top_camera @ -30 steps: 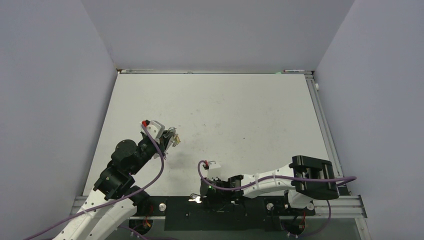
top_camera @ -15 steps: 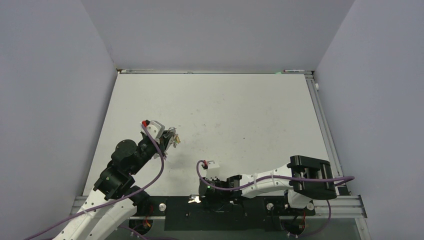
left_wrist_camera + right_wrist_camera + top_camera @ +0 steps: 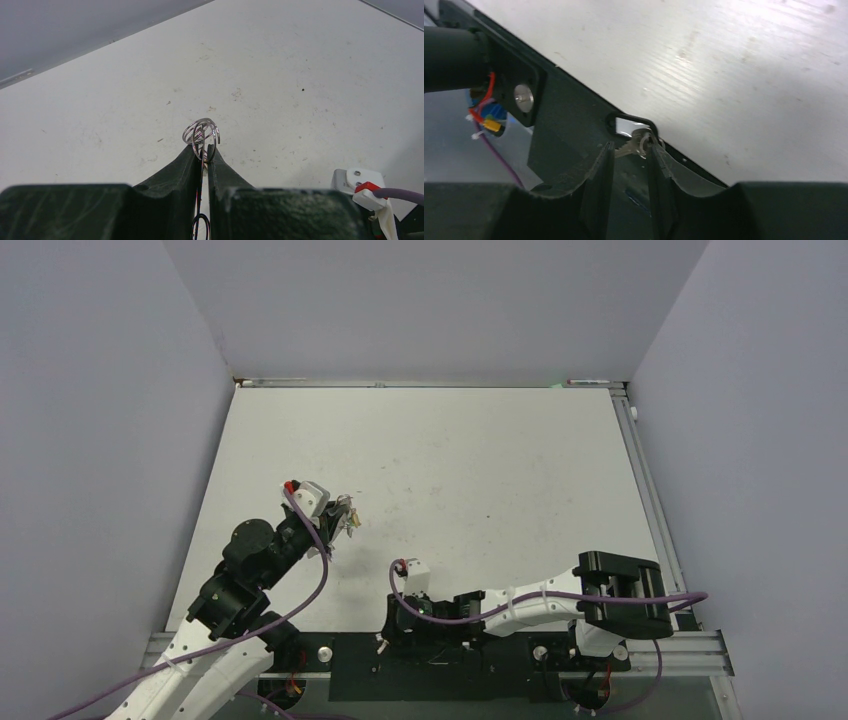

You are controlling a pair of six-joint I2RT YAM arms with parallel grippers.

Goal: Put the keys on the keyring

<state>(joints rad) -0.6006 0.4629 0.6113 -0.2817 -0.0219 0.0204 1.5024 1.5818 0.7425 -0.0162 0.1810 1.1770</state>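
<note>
The left gripper (image 3: 201, 159), at 9 o'clock on the table (image 3: 480, 460), is clamped on the thin keyring (image 3: 200, 172). At 6 o'clock the right gripper (image 3: 630, 150) has its fingers apart, with the silvery key (image 3: 639, 143) between the tips.

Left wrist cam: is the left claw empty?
No, the left claw is pinched shut on thin metal, with silvery ring loops poking out past its tips.

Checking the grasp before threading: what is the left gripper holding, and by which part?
The left gripper pinches the keyring by its thin wire; silver coils stick out beyond.
</note>
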